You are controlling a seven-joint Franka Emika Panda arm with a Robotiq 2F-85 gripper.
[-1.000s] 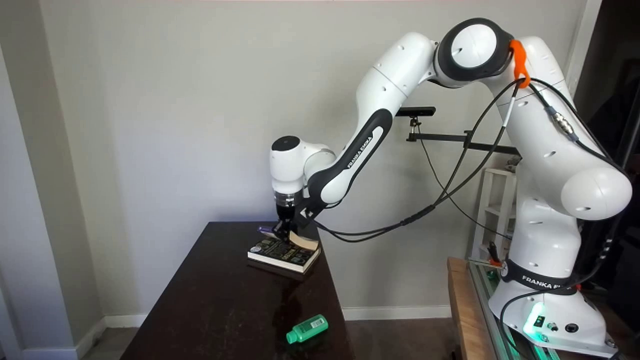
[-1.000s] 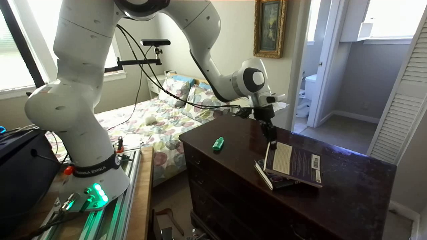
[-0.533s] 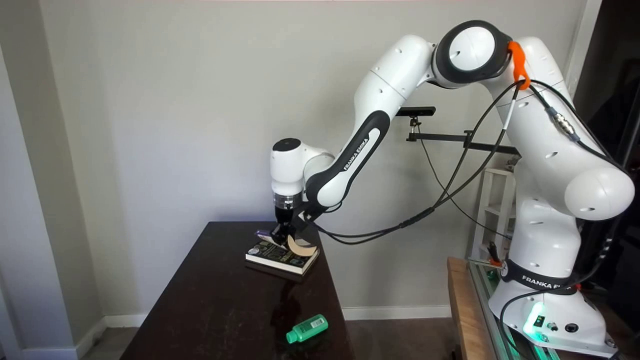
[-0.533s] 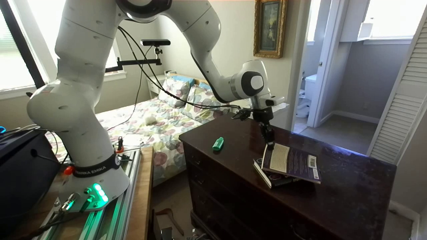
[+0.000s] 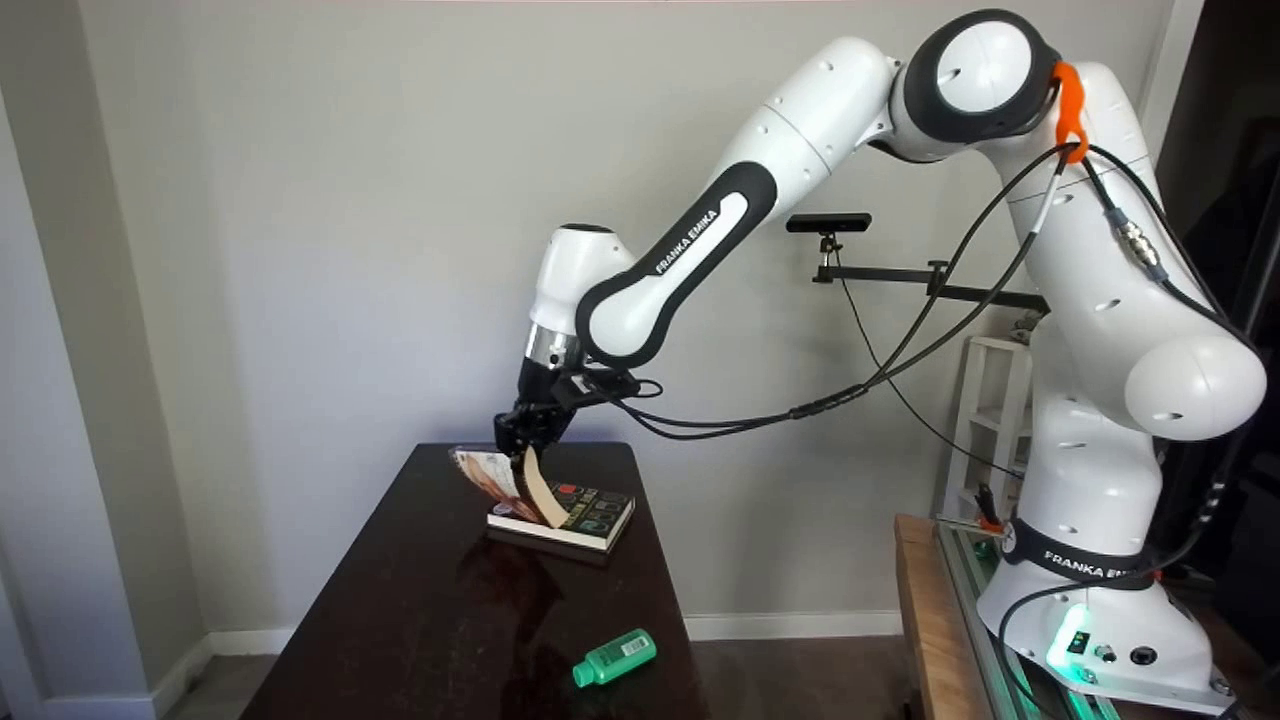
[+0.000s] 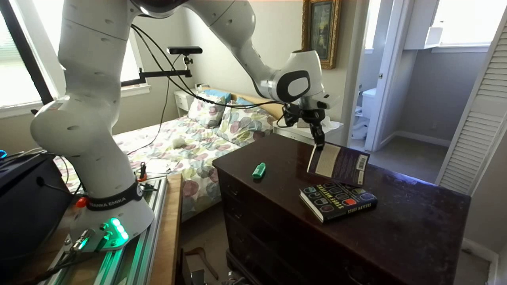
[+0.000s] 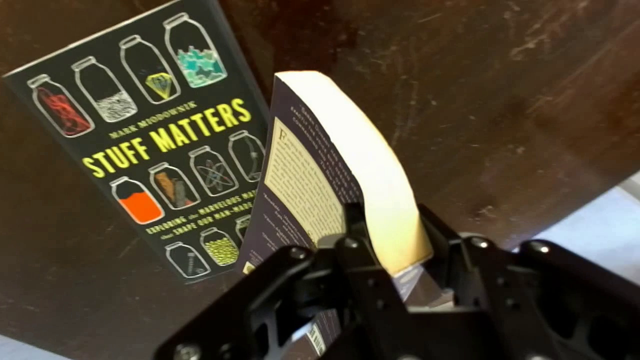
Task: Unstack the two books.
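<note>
The dark book [image 5: 605,512] with jars on its cover lies flat on the dresser; it also shows in an exterior view [image 6: 336,200] and in the wrist view [image 7: 165,145]. My gripper [image 7: 392,220] is shut on the paperback [image 7: 300,185], which has a purple back and a tan-reddish pictured front, seen in an exterior view [image 5: 490,478]. The paperback hangs tilted and bent, with its pale page edge between the fingers. In an exterior view it shows its back cover [image 6: 342,164], raised behind the dark book. Whether its lower edge touches anything, I cannot tell.
A small green bottle [image 5: 615,658] lies on the dark brown dresser [image 5: 400,610], apart from the books; it also shows in an exterior view [image 6: 259,170]. A wall [image 5: 350,250] stands behind the dresser. Cables [image 5: 740,420] hang from the arm.
My gripper has risen and tilted, lifting the paperback up off the dark book and away from it. More of the dark book's cover now shows. The dark book has barely moved.
</note>
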